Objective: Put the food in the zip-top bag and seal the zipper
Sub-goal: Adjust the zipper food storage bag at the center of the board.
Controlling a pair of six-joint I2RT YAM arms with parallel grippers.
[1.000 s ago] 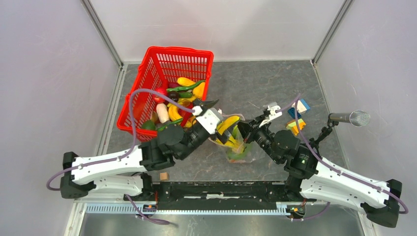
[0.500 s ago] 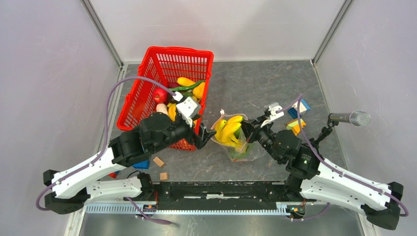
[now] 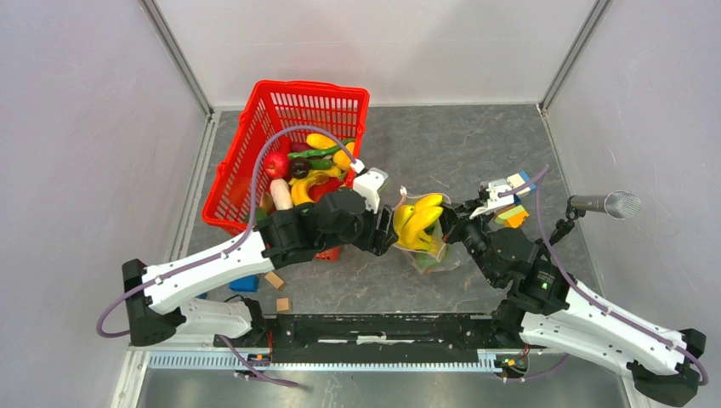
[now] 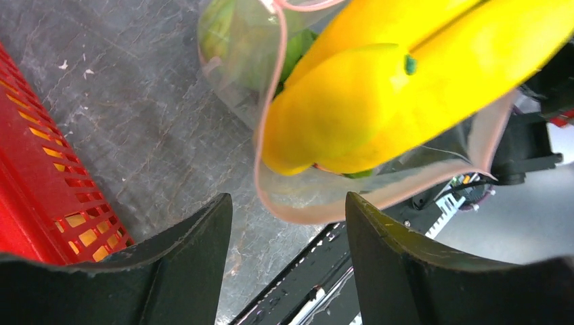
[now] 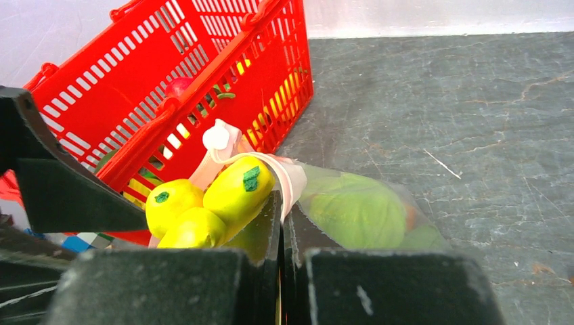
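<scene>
Facing the mouth of the zip-top bag (image 3: 432,257), which sits near the middle of the table (image 3: 442,144) just right of the red basket (image 3: 255,144), the left gripper (image 4: 288,203) has its jaws apart, and the pink zipper (image 4: 298,215) lip loops between them, apparently touching neither. The bananas (image 4: 379,88) jut out across that mouth, so I judge they must go deeper before sealing. The right gripper (image 5: 281,203), opposite, is clamped on the bag's mouth edge.
</scene>
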